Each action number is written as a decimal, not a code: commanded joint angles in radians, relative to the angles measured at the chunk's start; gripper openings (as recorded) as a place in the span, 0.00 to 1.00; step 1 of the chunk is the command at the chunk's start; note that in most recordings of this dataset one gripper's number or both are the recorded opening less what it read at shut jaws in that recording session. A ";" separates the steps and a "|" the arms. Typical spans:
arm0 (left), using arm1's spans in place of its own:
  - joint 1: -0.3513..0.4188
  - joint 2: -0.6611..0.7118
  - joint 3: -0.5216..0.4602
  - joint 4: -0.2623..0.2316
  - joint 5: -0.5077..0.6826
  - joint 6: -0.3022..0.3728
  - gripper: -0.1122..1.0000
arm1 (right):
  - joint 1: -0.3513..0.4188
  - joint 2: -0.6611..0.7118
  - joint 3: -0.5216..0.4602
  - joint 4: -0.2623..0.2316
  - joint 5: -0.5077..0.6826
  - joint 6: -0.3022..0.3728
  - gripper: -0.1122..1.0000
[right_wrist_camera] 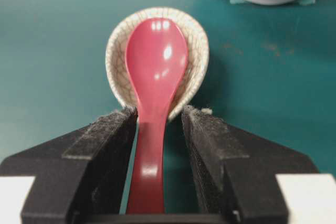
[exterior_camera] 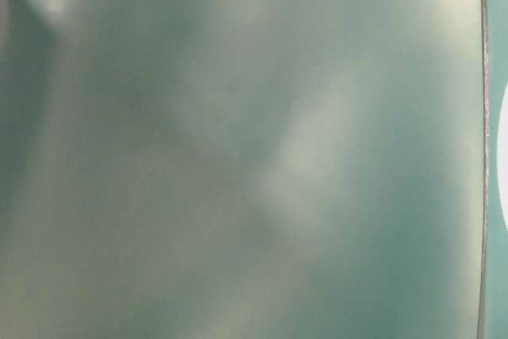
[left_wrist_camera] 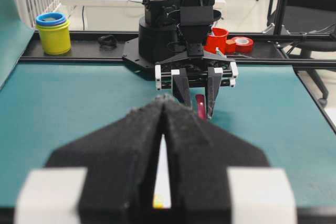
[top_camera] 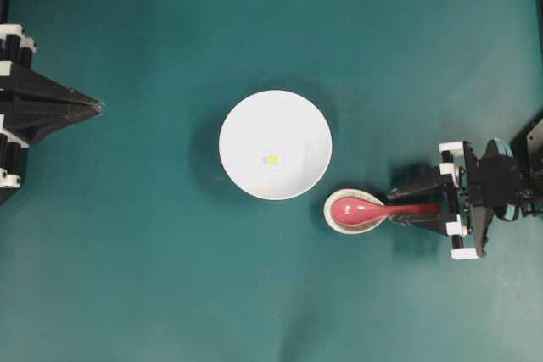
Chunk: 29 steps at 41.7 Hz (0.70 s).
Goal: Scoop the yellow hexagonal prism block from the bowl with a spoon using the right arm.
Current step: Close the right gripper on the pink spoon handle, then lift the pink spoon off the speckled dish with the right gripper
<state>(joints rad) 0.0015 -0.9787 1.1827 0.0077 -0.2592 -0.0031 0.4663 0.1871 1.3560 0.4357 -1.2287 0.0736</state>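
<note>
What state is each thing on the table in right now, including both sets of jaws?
Yellow hexagonal prism block: lying inside the bowl.
Bowl: upright on the table.
Spoon: scoop resting in the speckled dish, handle between the right jaws, not gripped.
Speckled dish: upright, holding the spoon's scoop.
Right gripper: jaws open, straddling the handle.
Left gripper: jaws shut, empty.

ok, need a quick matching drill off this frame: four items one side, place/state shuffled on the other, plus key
Items
1. yellow hexagonal prism block
2. spoon
3. right gripper
4. left gripper

Place/state
A. fingers shut, parked at the table's left edge
B. lying inside the white bowl
C. scoop resting in the small crackle-glazed dish
D. fingers open, one on each side of the spoon handle

Pairs: 1-B, 2-C, 3-D, 4-A
</note>
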 commanded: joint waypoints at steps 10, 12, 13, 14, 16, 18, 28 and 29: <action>0.002 0.009 -0.014 0.002 0.009 0.000 0.10 | 0.011 -0.011 -0.002 0.003 0.021 0.006 0.54; 0.002 0.009 -0.014 0.002 0.009 0.000 0.10 | 0.012 -0.011 -0.002 0.003 0.021 0.006 0.54; 0.002 0.009 -0.014 0.003 0.011 0.000 0.10 | 0.012 -0.011 -0.003 0.003 0.021 0.006 0.54; 0.002 0.009 -0.014 0.003 0.009 0.000 0.10 | 0.012 -0.011 -0.002 0.003 0.020 0.006 0.54; 0.002 0.009 -0.014 0.003 0.011 0.000 0.10 | 0.012 -0.011 -0.002 0.003 0.021 0.006 0.54; 0.002 0.009 -0.014 0.003 0.011 0.000 0.10 | 0.012 -0.011 -0.002 0.003 0.021 0.006 0.54; 0.002 0.009 -0.014 0.002 0.009 0.000 0.10 | 0.012 -0.011 -0.005 0.003 0.021 0.006 0.54; 0.002 0.009 -0.014 0.002 0.009 0.000 0.10 | 0.012 -0.011 -0.005 0.002 0.021 0.006 0.53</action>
<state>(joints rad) 0.0015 -0.9787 1.1827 0.0077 -0.2439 -0.0031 0.4740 0.1871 1.3560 0.4357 -1.2042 0.0782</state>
